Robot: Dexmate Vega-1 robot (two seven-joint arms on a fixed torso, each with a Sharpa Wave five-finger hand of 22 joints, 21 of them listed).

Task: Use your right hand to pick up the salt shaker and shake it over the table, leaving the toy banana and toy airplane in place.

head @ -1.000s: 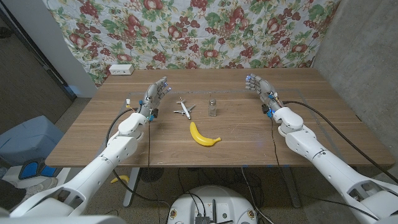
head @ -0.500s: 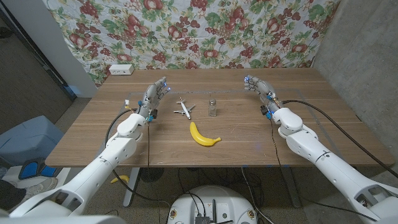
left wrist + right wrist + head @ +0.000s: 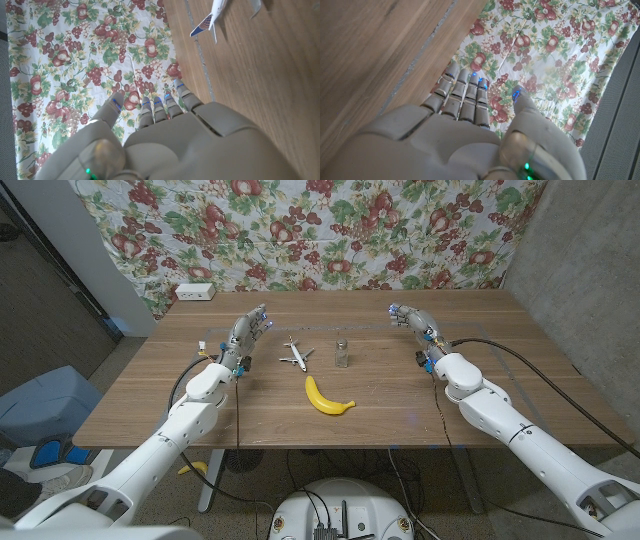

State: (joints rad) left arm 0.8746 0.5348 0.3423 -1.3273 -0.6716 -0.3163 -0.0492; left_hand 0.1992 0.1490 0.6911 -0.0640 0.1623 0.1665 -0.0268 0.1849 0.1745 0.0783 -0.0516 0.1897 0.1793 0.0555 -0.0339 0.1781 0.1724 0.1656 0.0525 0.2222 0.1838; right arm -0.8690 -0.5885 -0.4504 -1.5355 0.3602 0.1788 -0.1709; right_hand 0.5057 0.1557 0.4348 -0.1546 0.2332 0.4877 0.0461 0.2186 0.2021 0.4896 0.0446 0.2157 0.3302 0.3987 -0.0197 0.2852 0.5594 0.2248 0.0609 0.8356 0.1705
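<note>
On table, salt shaker untouched, right hand apart, empty

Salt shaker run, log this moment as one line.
right hand: open, apart from salt shaker | left hand: open | toy banana, toy airplane: on table

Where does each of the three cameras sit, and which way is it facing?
Head view: on the robot's head, looking down at the table; both arms, left hand, right hand.
Left wrist view: along the left hand's palm, toward the floral cloth; shares the toy airplane with the head view.
Right wrist view: along the right hand's palm, toward the cloth.
</note>
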